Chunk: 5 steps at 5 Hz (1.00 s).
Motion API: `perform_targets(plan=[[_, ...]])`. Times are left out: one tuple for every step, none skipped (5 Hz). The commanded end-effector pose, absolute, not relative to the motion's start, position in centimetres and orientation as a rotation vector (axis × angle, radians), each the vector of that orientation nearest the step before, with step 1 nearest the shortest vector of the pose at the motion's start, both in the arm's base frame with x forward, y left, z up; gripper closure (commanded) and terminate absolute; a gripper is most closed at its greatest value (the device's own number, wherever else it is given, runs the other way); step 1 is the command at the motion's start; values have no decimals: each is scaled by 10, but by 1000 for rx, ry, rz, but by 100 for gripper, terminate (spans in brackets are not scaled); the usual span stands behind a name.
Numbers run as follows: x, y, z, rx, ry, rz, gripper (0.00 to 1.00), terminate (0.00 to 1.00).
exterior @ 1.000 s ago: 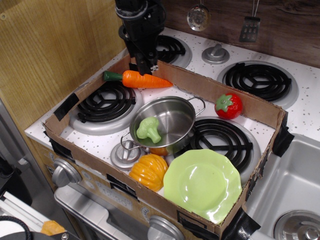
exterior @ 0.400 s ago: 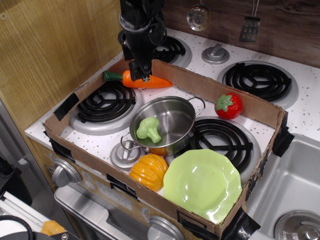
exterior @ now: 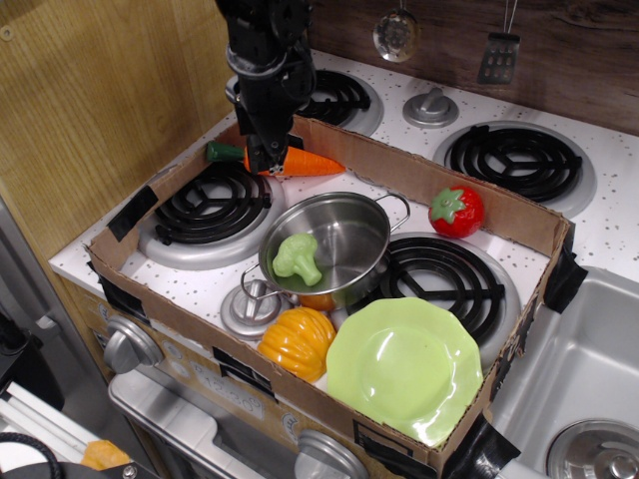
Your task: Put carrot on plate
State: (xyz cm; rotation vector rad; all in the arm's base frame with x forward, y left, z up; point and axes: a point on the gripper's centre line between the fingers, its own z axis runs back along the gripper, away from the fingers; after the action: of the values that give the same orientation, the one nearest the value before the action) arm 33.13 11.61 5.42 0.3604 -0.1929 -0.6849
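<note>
Cardboard tray (exterior: pixel 519 215) on the bench, no legible writing. Plate (exterior: pixel 404 366) lies well in front and right of the claw (exterior: pixel 262 160). Carrot (exterior: pixel 300 163) lies directly beneath the claw; whether gripped cannot be told.

Orange carrot (exterior: pixel 308 163) lying rear-left; lime plate (exterior: pixel 404 367) flat, front-right.
</note>
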Motion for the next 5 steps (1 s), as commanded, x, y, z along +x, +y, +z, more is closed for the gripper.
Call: perform_targets(plan=[[347, 122, 62, 393, -234, -698, 0, 0], [354, 126, 54, 406, -259, -721, 0, 0], [356, 129, 47, 397, -261, -721, 0, 0], [355, 133, 41, 412, -269, -710, 0, 0], [354, 134, 41, 440, -263, -679, 0, 0]])
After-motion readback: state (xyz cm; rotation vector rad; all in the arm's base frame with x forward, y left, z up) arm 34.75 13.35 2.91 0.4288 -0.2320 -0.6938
